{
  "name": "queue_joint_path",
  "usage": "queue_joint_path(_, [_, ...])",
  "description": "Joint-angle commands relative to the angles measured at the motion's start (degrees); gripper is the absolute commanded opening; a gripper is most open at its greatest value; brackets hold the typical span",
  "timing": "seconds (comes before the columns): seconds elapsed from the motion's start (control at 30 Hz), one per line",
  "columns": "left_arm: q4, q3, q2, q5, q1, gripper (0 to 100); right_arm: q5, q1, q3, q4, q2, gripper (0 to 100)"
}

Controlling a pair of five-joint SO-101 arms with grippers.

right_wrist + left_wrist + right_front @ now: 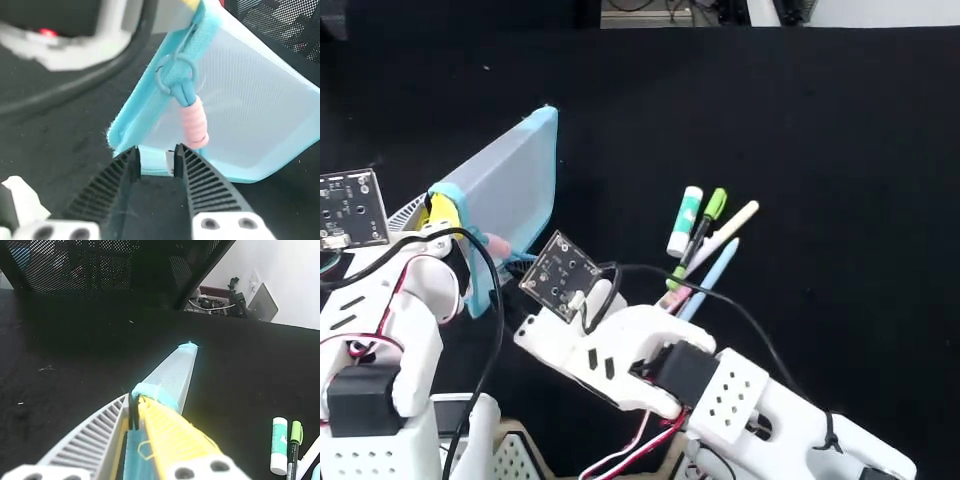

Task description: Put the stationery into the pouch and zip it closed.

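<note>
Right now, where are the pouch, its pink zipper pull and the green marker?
pouch [515, 185], high view, on its mesh side.
pink zipper pull [194, 122], right wrist view, on its ribbed middle.
green marker [697, 238], high view, on its dark barrel.

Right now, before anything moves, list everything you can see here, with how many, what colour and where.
pouch: one, light blue with translucent sides, standing on edge at the table's left.
zipper pull: one, pink, hanging at the pouch's end.
glue stick: one, white and green, lying right of the pouch.
marker: one, black with a green cap, beside the glue stick.
pens: two, a cream pen and a light blue pen, fanned beside the marker.
table: one, black.
left gripper: yellow and white, shut on the pouch's edge.
right gripper: black, open, at the pouch's lower edge under the zipper pull.
</note>
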Motion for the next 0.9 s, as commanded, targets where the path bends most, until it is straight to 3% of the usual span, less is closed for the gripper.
queue_joint_path(0.0, [0.0, -1.6, 0.9, 0.3, 0.0, 3, -0.4, 0.1, -3.1, -1.9, -1.2, 11.7])
queue_joint_path(0.87, [0.6, -1.6, 0.9, 0.4, 0.1, 3, -0.1, 0.1, 0.3, -2.1, -1.6, 11.7])
